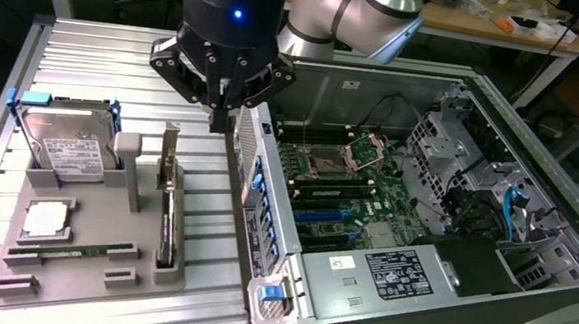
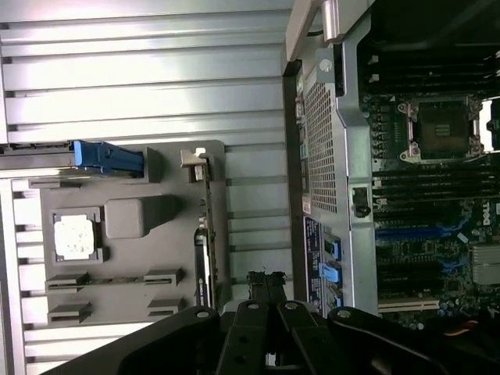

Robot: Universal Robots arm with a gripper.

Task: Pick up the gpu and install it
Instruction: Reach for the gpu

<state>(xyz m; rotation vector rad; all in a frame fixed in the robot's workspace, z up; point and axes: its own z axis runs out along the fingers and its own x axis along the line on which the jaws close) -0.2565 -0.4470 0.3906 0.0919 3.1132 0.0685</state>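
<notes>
We see a big metal table (image 1: 80,62) with long grooves. On it, at the exterior view's right, sits an open computer case (image 1: 326,92) with its boards showing. The robot arm (image 1: 231,6) reaches down from above. At the exterior view's left lies a gray holder (image 1: 89,266) with slots for parts.

The gripper (image 1: 222,125) hangs over the strip of table between the holder and the case, just beside the case's side wall. Its fingers (image 2: 266,283) are pressed together and we see nothing between them.

A hard drive (image 1: 70,143) stands in the holder's far corner. The gpu card (image 1: 167,197) stands on its thin edge in a slot along the side of the holder nearest the case. Its silver end points up at the far end. The gpu card is lower than the gripper and toward the exterior view's left of it. The two are near but apart.

A square chip (image 1: 46,219) lies flat in the holder. A thin green memory stick (image 1: 74,251) lies near it.
</notes>
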